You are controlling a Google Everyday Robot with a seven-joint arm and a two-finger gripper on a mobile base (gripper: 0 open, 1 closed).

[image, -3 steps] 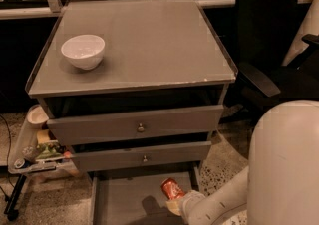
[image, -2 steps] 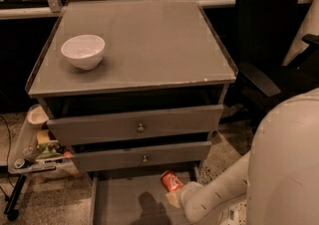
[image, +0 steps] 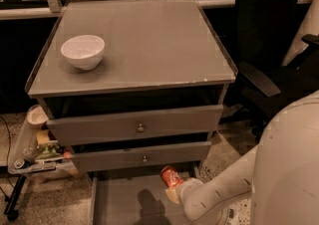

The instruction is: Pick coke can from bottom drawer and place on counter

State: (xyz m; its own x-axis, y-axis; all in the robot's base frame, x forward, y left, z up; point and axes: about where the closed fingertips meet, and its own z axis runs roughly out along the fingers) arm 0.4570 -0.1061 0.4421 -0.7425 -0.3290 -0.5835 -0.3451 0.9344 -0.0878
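The coke can [image: 171,176], red with white lettering, is tilted and held above the floor of the bottom drawer [image: 124,204], just under the front of the lower knobbed drawer. My gripper [image: 174,187] is shut on the can from its lower right, with a pale finger [image: 172,195] showing below it. The white arm runs back to the bottom right corner. The counter [image: 149,45] is the wide grey top of the cabinet, well above the can.
A white bowl [image: 82,51] stands on the counter's left side. Two knobbed drawers [image: 137,127] sit slightly pulled out above the can. A black office chair [image: 269,50] is to the right. A cluttered cart [image: 35,152] stands at lower left.
The gripper has lifted the can up and slightly left off the drawer floor. The arm has risen with it.
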